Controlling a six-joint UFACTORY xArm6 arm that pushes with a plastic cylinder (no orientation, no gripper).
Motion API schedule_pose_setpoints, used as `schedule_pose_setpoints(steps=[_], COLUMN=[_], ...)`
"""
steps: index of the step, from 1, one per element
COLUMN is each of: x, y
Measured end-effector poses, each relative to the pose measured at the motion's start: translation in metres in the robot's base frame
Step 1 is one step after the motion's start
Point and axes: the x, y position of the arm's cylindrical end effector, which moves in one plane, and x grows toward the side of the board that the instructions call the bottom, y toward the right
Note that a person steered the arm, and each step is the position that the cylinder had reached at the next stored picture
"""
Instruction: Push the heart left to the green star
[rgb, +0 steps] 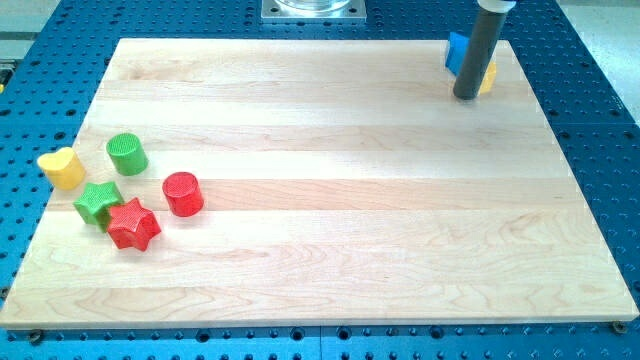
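Small yellow heart-shaped block (62, 167) sits at the view's left edge of the wooden board (330, 200), near the green star-shaped block (98, 201) just below-right of it; it looks light, rigid and smooth, likely to slide or spin unless pushed squarely on a flat side. No pincer here: my tip (466, 96), a bare rod end holding nothing, moves well apart at the view's top right, just beside a blue block (456, 50) and a yellow block (488, 76).

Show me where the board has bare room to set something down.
Bare: the whole wooden board between the red cylinder and my tip. Crowded: yellow heart, green cylinder, green star, red star; blue block behind my tip.
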Motion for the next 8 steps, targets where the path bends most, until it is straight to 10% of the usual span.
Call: schedule_pose_setpoints(steps=[1,3,4,8], x=[0.051,-0.021,0.026,0.140], y=[-0.126,-0.320,-0.489,-0.489])
